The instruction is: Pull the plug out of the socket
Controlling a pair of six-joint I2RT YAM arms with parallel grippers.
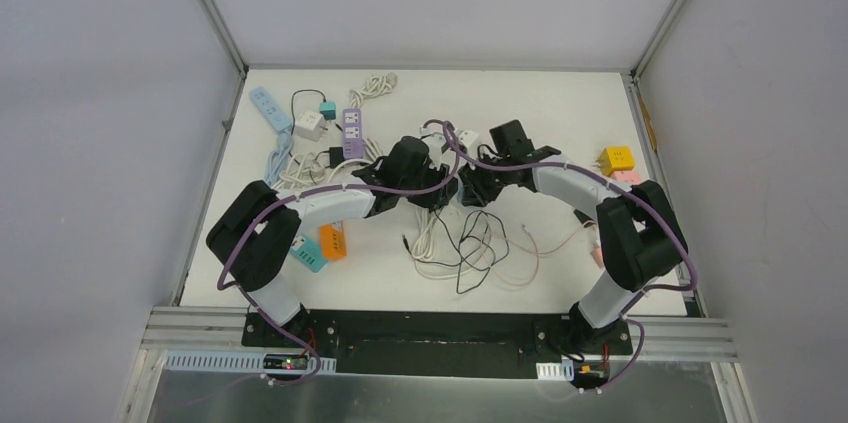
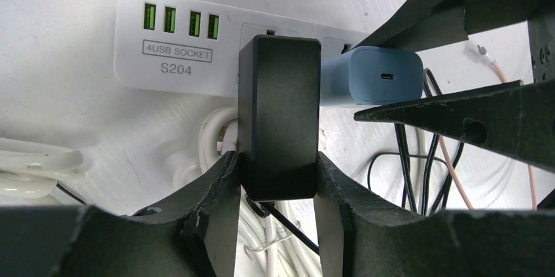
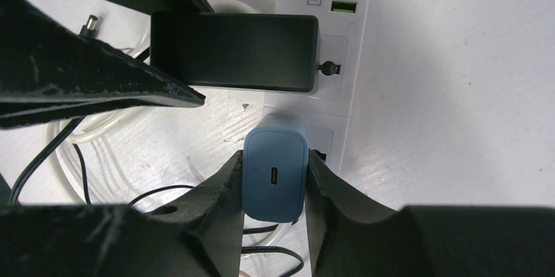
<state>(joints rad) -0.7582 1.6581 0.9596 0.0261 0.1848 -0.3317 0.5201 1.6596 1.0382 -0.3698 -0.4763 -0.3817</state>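
left fingers (image 2: 219,218) clamp the black adapter (image 2: 278,120), right fingers (image 3: 222,205) clamp the blue usb charger (image 3: 275,175); both sit in the white power strip (image 2: 177,67).

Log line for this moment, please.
left hand: shut on black adapter | right hand: shut on blue charger | both plugs: seated in white power strip | stage: gripped, not yet pulled

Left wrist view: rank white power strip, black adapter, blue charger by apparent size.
1. white power strip, largest even though partly hidden.
2. black adapter, which sits nearest the camera, so it likely looks bigger than it is.
3. blue charger, clearly smallest.
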